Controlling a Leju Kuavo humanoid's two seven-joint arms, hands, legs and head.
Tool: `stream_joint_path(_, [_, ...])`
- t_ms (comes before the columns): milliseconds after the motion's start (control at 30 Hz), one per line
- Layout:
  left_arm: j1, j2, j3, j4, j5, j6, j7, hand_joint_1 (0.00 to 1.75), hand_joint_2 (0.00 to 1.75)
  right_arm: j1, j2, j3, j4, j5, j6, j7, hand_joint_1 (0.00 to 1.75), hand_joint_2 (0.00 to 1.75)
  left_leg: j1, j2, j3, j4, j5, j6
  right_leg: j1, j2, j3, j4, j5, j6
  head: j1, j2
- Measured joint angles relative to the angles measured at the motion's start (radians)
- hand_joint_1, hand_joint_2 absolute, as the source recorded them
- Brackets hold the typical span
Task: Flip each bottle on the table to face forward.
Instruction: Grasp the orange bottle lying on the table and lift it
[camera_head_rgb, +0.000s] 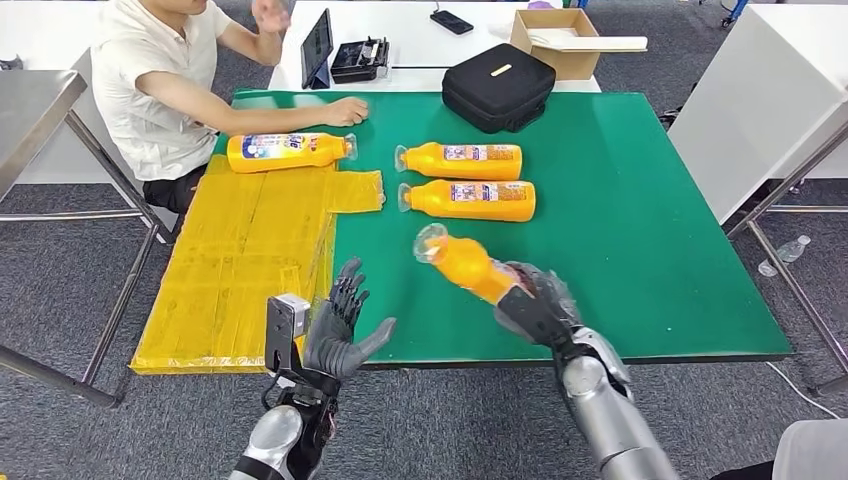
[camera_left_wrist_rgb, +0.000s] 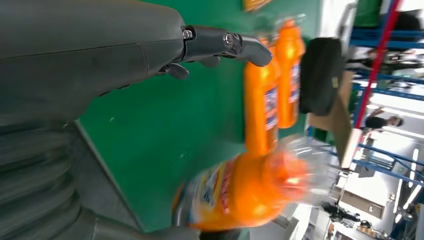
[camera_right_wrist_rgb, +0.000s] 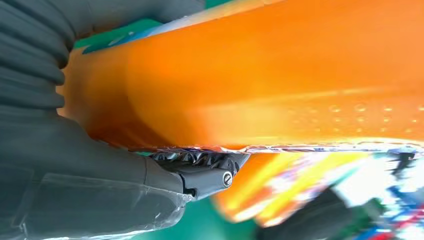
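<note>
Right robot hand (camera_head_rgb: 537, 305) grips bottle (camera_head_rgb: 468, 264) above table (camera_head_rgb: 640, 240); left robot hand (camera_head_rgb: 340, 330) empty, spread. Advice: rotate label upward before lowering.

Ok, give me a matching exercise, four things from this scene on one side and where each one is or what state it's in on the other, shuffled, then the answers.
Things:
1. bottle with the clear cap tilted up
2. left hand
3. bottle near the person's hand
4. black case

Places or states:
A. on the far edge of the green table
B. held off the table by the right hand
C. lying partly on the yellow sheet
D. fingers apart, holding nothing

Pairs: 1-B, 2-D, 3-C, 4-A
</note>
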Motion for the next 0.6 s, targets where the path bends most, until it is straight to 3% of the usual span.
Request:
stream_joint_path(233, [-0.009, -0.002, 0.000, 0.048, -0.072, 0.023, -0.030, 0.00, 1.75, 0.002, 0.078, 0.142, -0.045, 0.004, -0.029, 0.031, 1.75, 1.75, 0.000, -0.004, -0.007, 0.000, 0.002, -0.001, 0.000, -0.002, -0.006, 0.001, 0.000, -0.001, 0.000, 0.000])
stream_joint_path(600, [-0.014, -0.002, -0.013, 0.054, -0.156, 0.078, -0.081, 0.00, 1.75, 0.002, 0.134, 0.238, -0.044, 0.032, -0.045, 0.068, 1.75, 1.75, 0.000, -0.004, -0.012, 0.000, 0.002, -0.001, -0.001, -0.002, -0.011, 0.002, 0.000, -0.001, 0.000, 0.000])
